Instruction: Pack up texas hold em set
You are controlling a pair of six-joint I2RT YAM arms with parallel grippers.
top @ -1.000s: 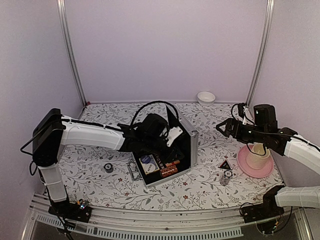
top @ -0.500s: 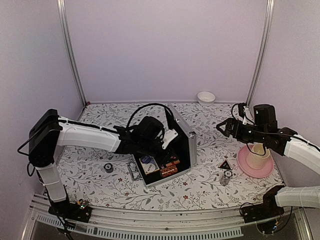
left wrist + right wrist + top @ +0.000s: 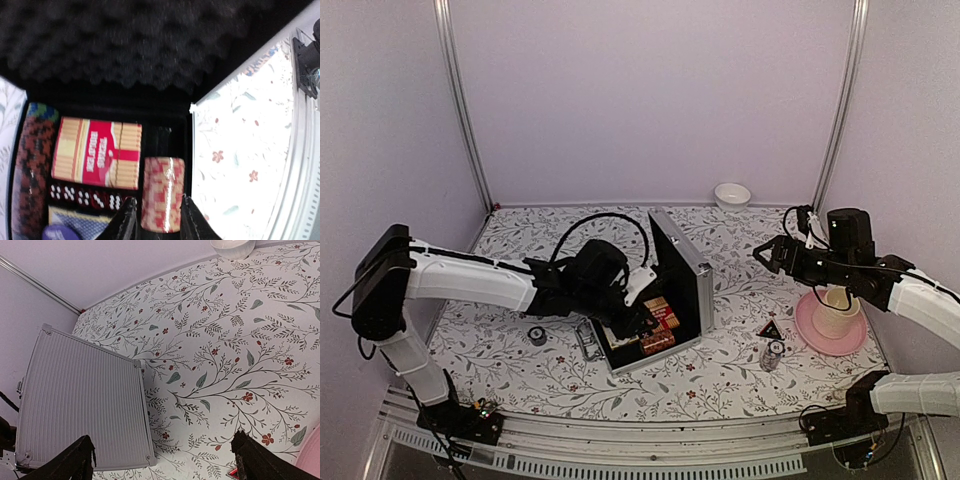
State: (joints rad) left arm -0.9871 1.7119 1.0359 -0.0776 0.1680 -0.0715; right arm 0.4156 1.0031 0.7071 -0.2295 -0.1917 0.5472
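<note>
Left side: we see the left gripper (image 3: 159, 220) closing on the red-white chip stack (image 3: 163, 192), low inside the briefcase (image 3: 692, 272).
Case spot: lid up, middle of the table (image 3: 740, 372), nearer its front edge.
Right side: right gripper (image 3: 767, 255) spread wide, holding nothing.

Soft, even light fills the top view; the left wrist view is dark and blurred above, table (image 3: 235, 165) overexposed at right.

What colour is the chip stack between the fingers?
The chip stack is red and white, best in left wrist view.
</note>
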